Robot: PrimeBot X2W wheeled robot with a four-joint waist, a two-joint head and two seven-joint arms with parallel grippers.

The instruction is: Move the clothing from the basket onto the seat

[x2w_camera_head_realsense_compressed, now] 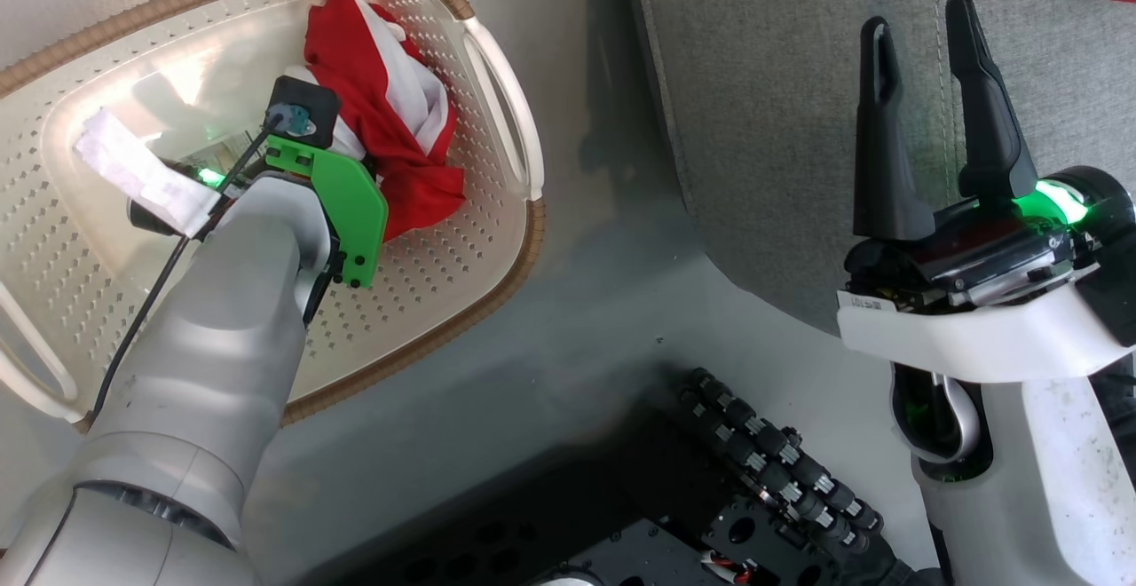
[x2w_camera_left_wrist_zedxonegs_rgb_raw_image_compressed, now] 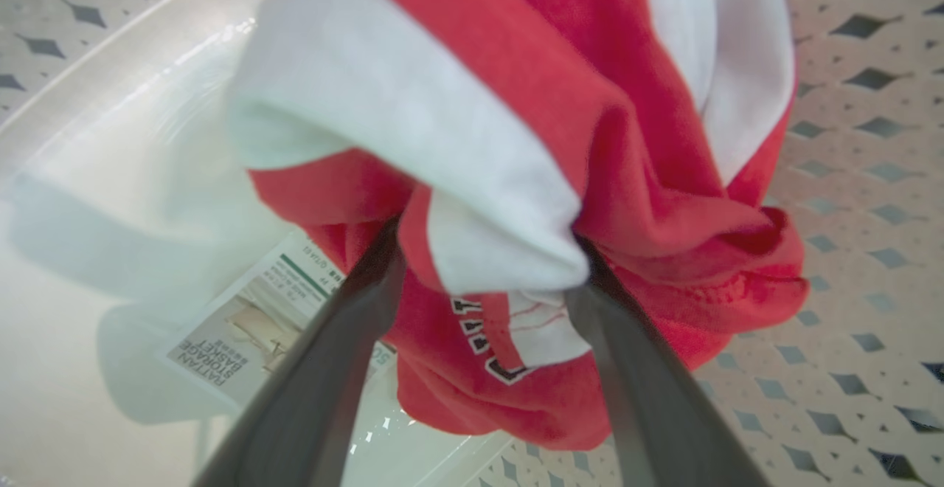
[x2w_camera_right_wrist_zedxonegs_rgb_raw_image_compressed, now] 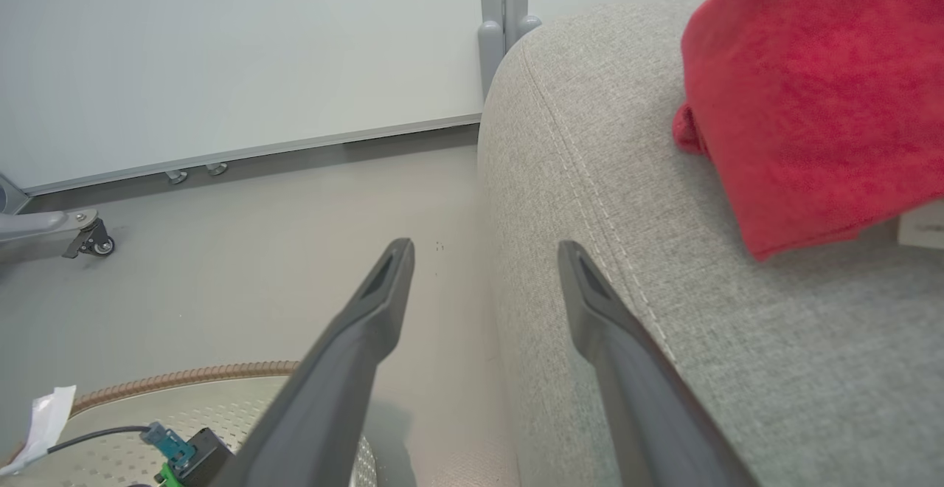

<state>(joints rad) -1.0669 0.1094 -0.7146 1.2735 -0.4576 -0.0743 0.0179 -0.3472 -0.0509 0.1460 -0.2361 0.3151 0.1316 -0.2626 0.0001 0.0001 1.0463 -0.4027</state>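
The cream basket point(x2w_camera_head_realsense_compressed: 497, 240) with a brown rim stands on the floor at the upper left. Inside it lies a bunched red-and-white piece of clothing point(x2w_camera_head_realsense_compressed: 390, 115). My left arm reaches down into the basket. In the left wrist view my left gripper point(x2w_camera_left_wrist_zedxonegs_rgb_raw_image_compressed: 487, 251) is open, its fingers point(x2w_camera_left_wrist_zedxonegs_rgb_raw_image_compressed: 369, 288) standing either side of a fold of the clothing point(x2w_camera_left_wrist_zedxonegs_rgb_raw_image_compressed: 516, 140), tips buried in fabric. My right gripper point(x2w_camera_head_realsense_compressed: 923, 27) is open and holds nothing, hovering over the grey seat point(x2w_camera_head_realsense_compressed: 781, 124). A second red garment point(x2w_camera_right_wrist_zedxonegs_rgb_raw_image_compressed: 811, 103) lies on the seat point(x2w_camera_right_wrist_zedxonegs_rgb_raw_image_compressed: 664, 325).
Grey floor point(x2w_camera_head_realsense_compressed: 603, 320) separates basket and seat. My dark base point(x2w_camera_head_realsense_compressed: 710, 515) fills the bottom middle. A white wall panel point(x2w_camera_right_wrist_zedxonegs_rgb_raw_image_compressed: 221, 52) and a caster wheel point(x2w_camera_right_wrist_zedxonegs_rgb_raw_image_compressed: 96, 245) stand beyond the floor. A label sticker point(x2w_camera_left_wrist_zedxonegs_rgb_raw_image_compressed: 243, 332) lies on the basket's bottom.
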